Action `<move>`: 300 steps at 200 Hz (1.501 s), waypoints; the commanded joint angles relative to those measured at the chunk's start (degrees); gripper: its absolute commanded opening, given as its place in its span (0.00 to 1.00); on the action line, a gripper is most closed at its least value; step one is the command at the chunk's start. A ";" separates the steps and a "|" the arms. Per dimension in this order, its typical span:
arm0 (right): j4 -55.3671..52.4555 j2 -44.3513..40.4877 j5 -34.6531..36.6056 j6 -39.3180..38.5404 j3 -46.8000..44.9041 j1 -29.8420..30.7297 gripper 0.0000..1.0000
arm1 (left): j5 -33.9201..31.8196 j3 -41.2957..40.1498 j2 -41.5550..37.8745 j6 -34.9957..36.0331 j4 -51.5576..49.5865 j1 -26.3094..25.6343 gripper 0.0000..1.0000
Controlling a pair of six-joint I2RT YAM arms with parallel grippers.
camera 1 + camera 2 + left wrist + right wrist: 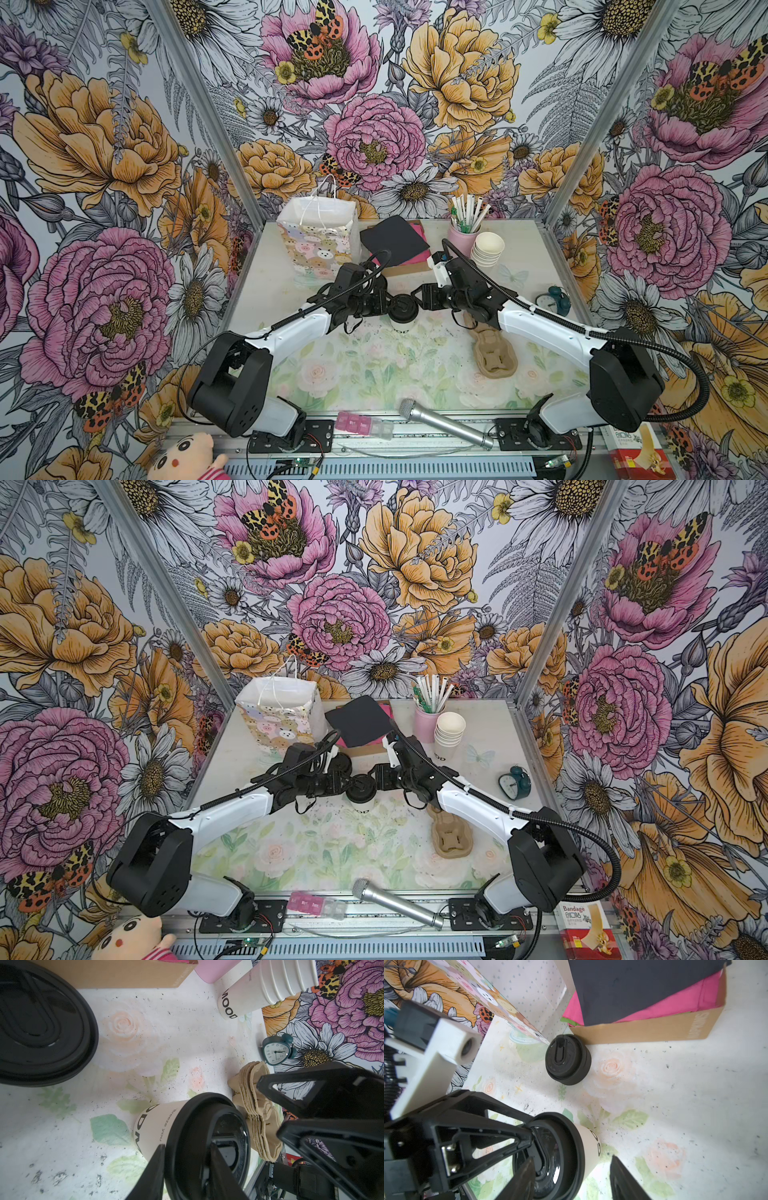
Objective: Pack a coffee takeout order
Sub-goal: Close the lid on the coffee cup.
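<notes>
The white cup [402,325] is standing upright near the middle of the desk [374,370], wearing its black lid [403,308]. The left tool [188,1147] is pinching the lid's rim, with one finger outside the edge and one on top. The right tool [571,1158] is hanging spread at the opposite side (one finger above the lid, its partner clear of the cup). The black napkin [395,239] is lying on the pink napkins [675,1007] in the cardboard box [643,1030] at the back.

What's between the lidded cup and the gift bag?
The left claw, clamped on the lid from the bag side, and a stack of spare black lids at the gift bag's corner. Nothing else visible.
</notes>
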 commanded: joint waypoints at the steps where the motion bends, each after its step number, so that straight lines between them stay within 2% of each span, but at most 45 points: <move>1: -0.16 -0.34 -0.28 0.20 -1.49 -0.31 0.57 | -3.54 -0.26 2.05 1.86 -6.68 -0.92 0.35; 70: -0.13 2.22 -0.72 0.31 -3.63 -0.20 0.49 | -3.68 -0.29 2.41 2.04 -6.68 -1.10 0.35; 120: -0.06 2.34 -0.29 0.74 -4.61 -0.20 0.47 | -3.68 -0.52 2.43 1.99 -6.66 -1.10 0.35; 180: 0.18 2.68 0.72 2.65 -9.50 -0.13 0.40 | -3.73 -0.99 2.38 2.07 -6.68 -1.11 0.35; 244: 3.65 4.10 0.14 4.85 -13.30 -0.04 0.37 | -3.86 -1.18 2.60 1.92 -6.61 -1.10 0.36; 300: 3.94 3.16 -0.93 4.22 -10.45 -0.13 0.37 | -3.76 -1.03 2.26 1.81 -6.68 -1.11 0.36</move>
